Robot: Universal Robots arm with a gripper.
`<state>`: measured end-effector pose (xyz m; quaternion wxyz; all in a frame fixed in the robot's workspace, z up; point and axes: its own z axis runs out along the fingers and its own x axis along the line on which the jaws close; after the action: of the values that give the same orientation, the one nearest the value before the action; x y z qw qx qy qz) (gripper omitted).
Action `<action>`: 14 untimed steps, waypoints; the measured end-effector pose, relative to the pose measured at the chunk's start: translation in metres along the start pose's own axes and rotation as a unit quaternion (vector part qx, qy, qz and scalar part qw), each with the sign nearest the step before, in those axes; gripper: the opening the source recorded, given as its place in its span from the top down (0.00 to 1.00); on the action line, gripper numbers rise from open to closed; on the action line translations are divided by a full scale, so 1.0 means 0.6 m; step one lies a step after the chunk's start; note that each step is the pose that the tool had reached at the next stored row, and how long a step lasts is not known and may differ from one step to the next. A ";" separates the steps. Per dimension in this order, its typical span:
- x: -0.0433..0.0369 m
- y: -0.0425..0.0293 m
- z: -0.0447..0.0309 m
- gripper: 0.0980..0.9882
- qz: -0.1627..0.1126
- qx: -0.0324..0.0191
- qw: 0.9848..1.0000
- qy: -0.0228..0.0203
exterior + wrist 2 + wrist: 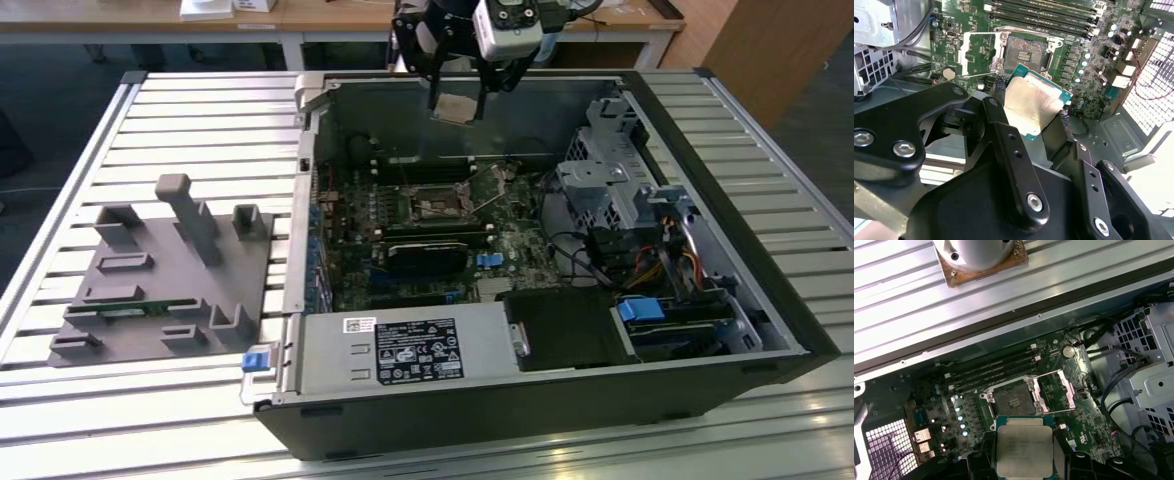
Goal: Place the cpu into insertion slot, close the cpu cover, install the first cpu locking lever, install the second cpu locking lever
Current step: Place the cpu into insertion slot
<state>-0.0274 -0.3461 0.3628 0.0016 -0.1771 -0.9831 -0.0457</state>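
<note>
Silver cpu (1024, 447) in hand (1030, 102) above bare insertion slot (1014, 402); cpu cover (1070, 394) apparently raised

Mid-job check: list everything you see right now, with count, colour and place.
cpu: one, beige-silver face, held above the motherboard, not yet in the socket
insertion slot: one, dark centre with silver rim, on the motherboard, empty
cpu cover: one, silver frame, swung open beside the slot
motherboard: one, green, inside the case
memory slots: several, black, alongside the slot
coin cell: one, silver, on the motherboard
computer case: one, black, open, on the table
labelled box: one, silver-grey, in the case's near corner
fixture tray: one, grey, to the exterior view's left of the case
table: one, silver slats
pincer: one, black, shut on the cpu
</note>
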 end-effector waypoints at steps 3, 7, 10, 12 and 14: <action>0.000 0.000 0.000 0.50 0.004 0.000 1.000 0.000; 0.000 0.000 0.000 0.50 0.010 0.000 1.000 -0.001; 0.000 0.000 0.000 0.50 0.014 0.000 1.000 -0.001; 0.000 0.000 0.000 0.50 0.016 0.000 1.000 -0.001; 0.000 0.000 0.000 0.50 0.019 0.000 1.000 -0.002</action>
<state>-0.0274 -0.3461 0.3627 0.0007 -0.1958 -0.9796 -0.0457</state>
